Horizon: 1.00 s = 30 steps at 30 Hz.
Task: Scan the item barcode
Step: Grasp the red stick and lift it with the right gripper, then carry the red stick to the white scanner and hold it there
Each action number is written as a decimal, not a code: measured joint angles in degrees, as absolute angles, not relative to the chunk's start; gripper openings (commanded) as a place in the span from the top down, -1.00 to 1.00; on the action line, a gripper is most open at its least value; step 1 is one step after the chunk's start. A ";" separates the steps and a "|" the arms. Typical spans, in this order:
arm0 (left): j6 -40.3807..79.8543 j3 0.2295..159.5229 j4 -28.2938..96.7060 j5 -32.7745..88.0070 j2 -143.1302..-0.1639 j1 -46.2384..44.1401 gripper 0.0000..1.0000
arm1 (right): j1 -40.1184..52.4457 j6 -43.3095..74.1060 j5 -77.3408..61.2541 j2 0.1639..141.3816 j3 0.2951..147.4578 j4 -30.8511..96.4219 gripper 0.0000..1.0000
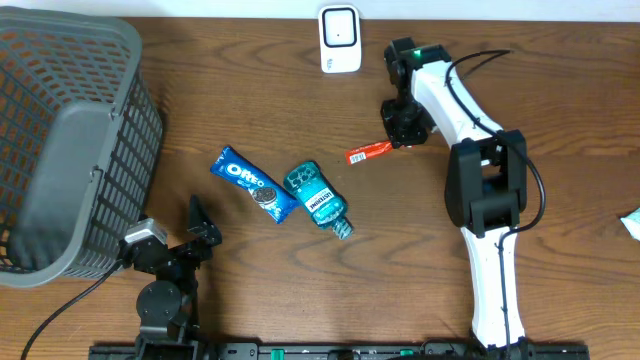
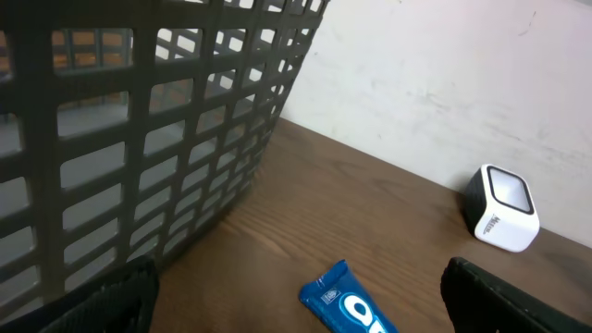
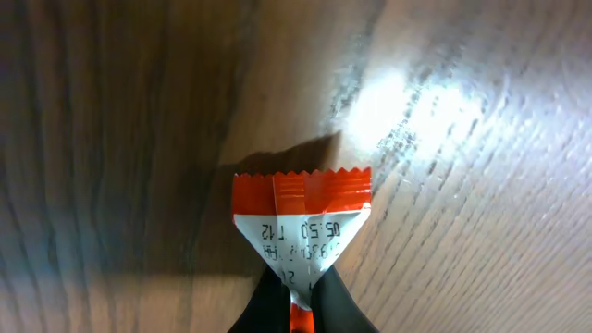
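Pinching the red packet by one end, our right gripper is shut on it. In the right wrist view the two fingers meet on the narrow end, and the crimped edge with its printed date code fans out beyond them. The packet lies flat on the table, or very close to it. It is just left of the gripper and below the white scanner at the far edge.

We judge that the pick-up step is in hand: the grip is made, but the lift is not yet done.

Our left gripper hangs wide open and empty near the basket. It looks toward the Oreo pack, and the bottle lies just beside that pack.

The next move calls for three things:
- Raising the packet clear of the wood.
- Carrying it the short way up and left toward the scanner.
- Turning the wrist so the barcode faces the scanner's window.

We can see a barcode on the face now showing, near the end away from the fingers. The hold is on a thin end, so the packet may droop or swing. A slow lift would suit it.
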State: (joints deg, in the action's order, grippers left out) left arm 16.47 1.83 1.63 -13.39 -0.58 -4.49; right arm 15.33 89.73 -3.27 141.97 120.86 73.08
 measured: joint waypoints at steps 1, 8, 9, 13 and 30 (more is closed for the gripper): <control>16.49 1.83 1.63 -13.39 -0.58 -4.49 -0.96 | 15.31 87.88 -3.46 141.97 120.86 73.08 0.98; 16.47 1.83 1.63 -13.37 -0.60 -4.49 -0.96 | 14.31 78.43 -6.83 141.23 120.27 73.47 0.97; 16.47 1.83 1.63 -13.39 -0.58 -4.49 -0.95 | 14.20 77.34 -7.01 140.84 120.05 73.58 0.97; 16.47 1.83 1.63 -13.39 -0.58 -4.49 -0.96 | 14.20 73.78 -7.33 136.88 119.15 73.49 0.98; 16.47 1.83 1.63 -13.37 -0.60 -4.49 -0.96 | 19.03 82.72 2.26 113.21 119.31 76.69 0.97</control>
State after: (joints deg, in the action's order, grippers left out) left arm 16.47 1.83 1.63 -13.37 -0.60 -4.49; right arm 19.03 82.72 2.26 113.21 119.31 76.69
